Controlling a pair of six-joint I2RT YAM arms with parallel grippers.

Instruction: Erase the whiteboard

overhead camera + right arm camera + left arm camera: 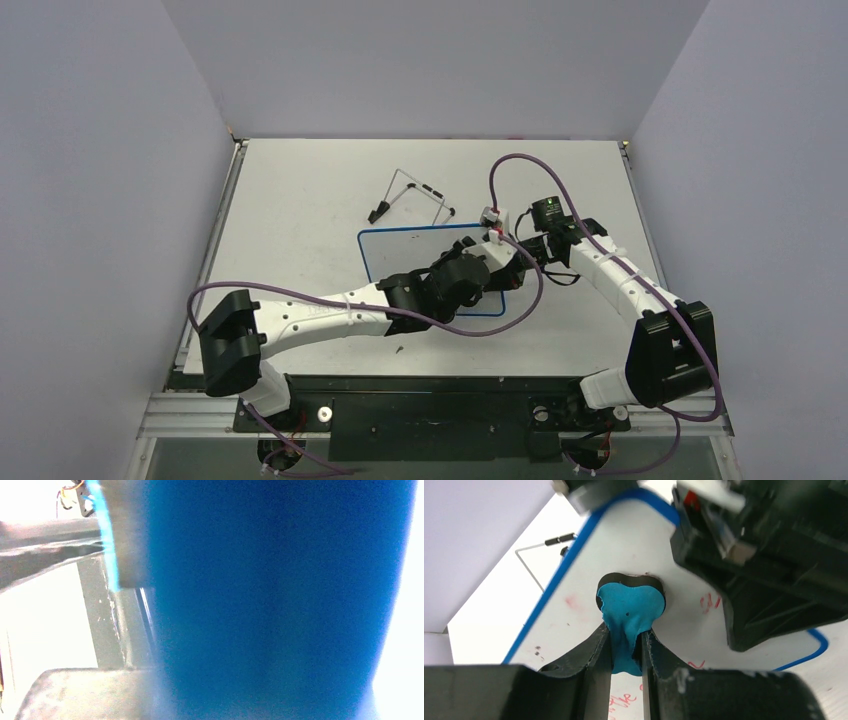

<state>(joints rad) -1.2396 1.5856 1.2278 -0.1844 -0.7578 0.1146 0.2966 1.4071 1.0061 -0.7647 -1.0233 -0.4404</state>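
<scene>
Left end effector (626,636) pinches squashed soft blue eraser (631,602) on smooth whiteboard (574,630).

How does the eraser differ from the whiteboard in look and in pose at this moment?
The eraser is small, blue with a black layer; the whiteboard is far larger, white with a blue rim and red marks. The eraser is pinched and bent in the left pincer; the whiteboard is held up off the table by the right one. Both carry blue.
</scene>
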